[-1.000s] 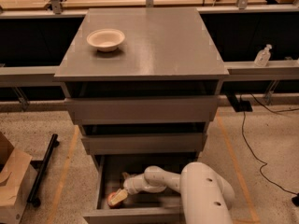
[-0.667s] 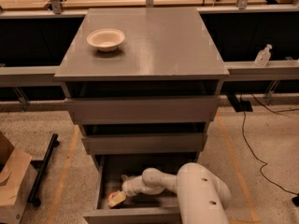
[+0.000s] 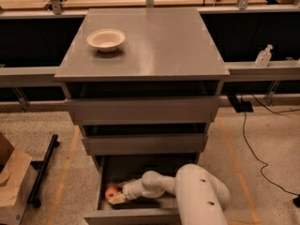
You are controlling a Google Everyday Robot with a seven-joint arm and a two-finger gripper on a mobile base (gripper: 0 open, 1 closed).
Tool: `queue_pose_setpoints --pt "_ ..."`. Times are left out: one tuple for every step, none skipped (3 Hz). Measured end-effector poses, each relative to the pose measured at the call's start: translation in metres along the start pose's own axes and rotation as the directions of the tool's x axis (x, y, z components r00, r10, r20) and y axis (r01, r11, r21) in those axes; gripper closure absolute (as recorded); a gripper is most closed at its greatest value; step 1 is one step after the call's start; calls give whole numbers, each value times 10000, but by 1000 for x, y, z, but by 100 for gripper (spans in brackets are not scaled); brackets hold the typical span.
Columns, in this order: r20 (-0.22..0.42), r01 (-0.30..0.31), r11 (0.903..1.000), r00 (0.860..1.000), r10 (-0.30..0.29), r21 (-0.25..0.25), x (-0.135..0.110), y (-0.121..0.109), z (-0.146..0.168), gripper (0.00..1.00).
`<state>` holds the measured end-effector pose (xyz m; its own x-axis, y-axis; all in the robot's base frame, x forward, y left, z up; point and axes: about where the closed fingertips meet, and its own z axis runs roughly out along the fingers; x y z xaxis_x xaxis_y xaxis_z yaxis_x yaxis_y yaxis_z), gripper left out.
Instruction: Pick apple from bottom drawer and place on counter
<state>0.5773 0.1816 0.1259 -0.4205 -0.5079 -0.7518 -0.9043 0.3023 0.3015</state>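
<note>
- Camera view looks down on the grey drawer unit from the front, and the action is all down low.
- Bottom drawer (image 3: pixel 132 216) is pulled out towards us, its front panel right at the lower edge of the shot.
- The white arm (image 3: pixel 157 184) reaches in from the right, its bulky white housing filling the drawer's right side.
- The gripper (image 3: pixel 118 198) sits low in the left part of the drawer, its pale yellowish tip pointing left.
- And there is the apple (image 3: pixel 110 192), red-orange, on the drawer floor near the left wall, right up against the gripper's tip.
- Contact or very close to it, but the gripper is still partly open, not yet clamped on the apple; whether it is closing, I cannot tell from here.
- Above, the middle drawer (image 3: pixel 144 143) and the top drawer (image 3: pixel 143 109) each stand slightly out, stepped one over the other.
- Up on the counter (image 3: pixel 159 46), a white bowl (image 3: pixel 106 39) sits alone towards the back-left corner, well apart from the apple.
- Off to the right, a small clear bottle (image 3: pixel 263 56) stands on a grey ledge.
- A black cable (image 3: pixel 250 144) trails across the floor on the right.
- Left side, a cardboard box (image 3: pixel 11 184) sits beside a black bar (image 3: pixel 43 169) lying on the floor.
</note>
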Motion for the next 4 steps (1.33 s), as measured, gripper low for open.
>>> queue_pose_setpoints --pt "-50 -125 9999 9999 125 1 4 2 1 63" --pt "158 -215 9997 9996 214 66 1 2 -4 87" --pt "581 -271 9996 9979 269 32 -10 3 -19 100" --pt "691 -563 9974 9958 593 -441 -14 8 -52 100"
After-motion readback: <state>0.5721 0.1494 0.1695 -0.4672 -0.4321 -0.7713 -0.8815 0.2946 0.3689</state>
